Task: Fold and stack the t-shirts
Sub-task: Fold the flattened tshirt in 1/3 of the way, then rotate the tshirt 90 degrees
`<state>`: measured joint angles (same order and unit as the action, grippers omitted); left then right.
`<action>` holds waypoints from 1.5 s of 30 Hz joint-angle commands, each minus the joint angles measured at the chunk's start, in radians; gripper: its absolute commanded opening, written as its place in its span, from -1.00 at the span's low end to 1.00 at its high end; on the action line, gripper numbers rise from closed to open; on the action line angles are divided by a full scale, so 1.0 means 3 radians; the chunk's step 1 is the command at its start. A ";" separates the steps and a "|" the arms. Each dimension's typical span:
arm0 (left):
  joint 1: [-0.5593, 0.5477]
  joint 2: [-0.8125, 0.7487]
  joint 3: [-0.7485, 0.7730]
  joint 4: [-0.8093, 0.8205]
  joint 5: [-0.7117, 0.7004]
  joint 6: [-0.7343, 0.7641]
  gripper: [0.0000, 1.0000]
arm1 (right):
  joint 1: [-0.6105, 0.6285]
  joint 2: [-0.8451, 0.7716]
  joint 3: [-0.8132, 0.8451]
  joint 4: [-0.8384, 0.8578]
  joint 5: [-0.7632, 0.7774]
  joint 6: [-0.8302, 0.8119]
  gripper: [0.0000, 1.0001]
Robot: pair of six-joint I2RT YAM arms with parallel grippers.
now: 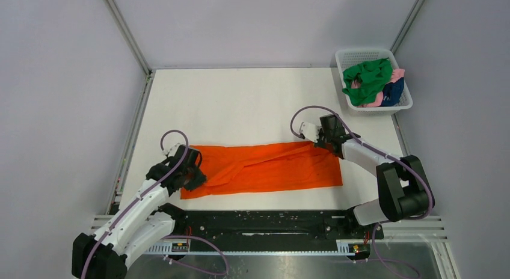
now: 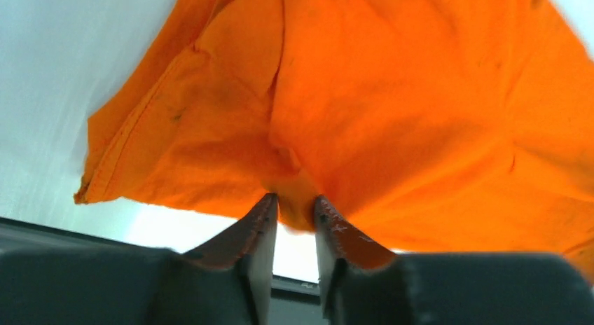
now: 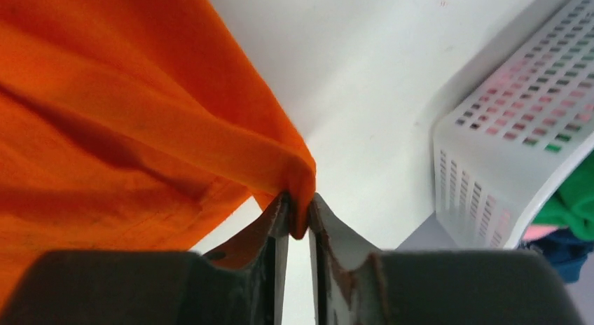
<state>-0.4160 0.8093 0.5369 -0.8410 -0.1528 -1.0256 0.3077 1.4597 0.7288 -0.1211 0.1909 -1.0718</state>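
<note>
The orange t-shirt (image 1: 264, 166) lay flat on the table (image 1: 240, 104) as a long band. Its long axis ran from left to right, roughly parallel to the near edge where the arms were bolted. The left gripper (image 1: 195, 174) sat at the band's left short end, toward the near corner. The right gripper (image 1: 322, 144) sat at the opposite end, on the far corner, so the two grips were set diagonally across the cloth rather than square to each other. In the left wrist view the left gripper (image 2: 294, 202) had its jaws drawn close on a small bunched fold of orange fabric that sat right between the tips. In the right wrist view the right gripper (image 3: 298, 202) had its jaws almost together on the very point of a corner, and a taut ridge of cloth ran up into them (how firm either pinch was could not be judged from the pictures). Each arm was nearest its own end, and neither reached the middle. By my judgement, the next fold would turn on that left-to-right axis: one short end would be carried along the band's length toward the other, and the diagonal grip risked skewing the edge. The green t-shirt (image 1: 368, 80), pink t-shirt (image 1: 376, 101) and navy t-shirt (image 1: 394, 92) lay heaped in the white basket (image 1: 364, 51) at the far right corner, well apart from both grippers.
</note>
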 commanded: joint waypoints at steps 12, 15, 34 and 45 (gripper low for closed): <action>-0.0145 -0.0551 0.0399 -0.0161 0.0108 0.0164 0.98 | 0.0155 -0.1416 -0.0263 -0.0092 0.0834 0.0932 0.99; -0.0147 -0.0198 0.0518 0.0078 0.0208 0.0269 0.98 | 0.0157 -0.1735 -0.0267 0.0050 0.0799 0.1347 0.99; 0.0549 0.2487 0.0865 0.1893 0.0553 0.0008 0.98 | 0.0152 -0.0390 0.0080 -0.0050 -0.0831 0.5036 0.99; 0.0627 0.4543 0.3340 0.1437 0.0789 -0.0310 0.98 | 0.0436 0.0133 -0.0193 -0.0057 -0.0934 0.5573 0.99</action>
<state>-0.2337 1.9656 1.3357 -0.3904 0.0040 -1.0264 0.3744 1.4998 0.7277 -0.0917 -0.0631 0.4919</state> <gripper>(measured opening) 0.989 0.993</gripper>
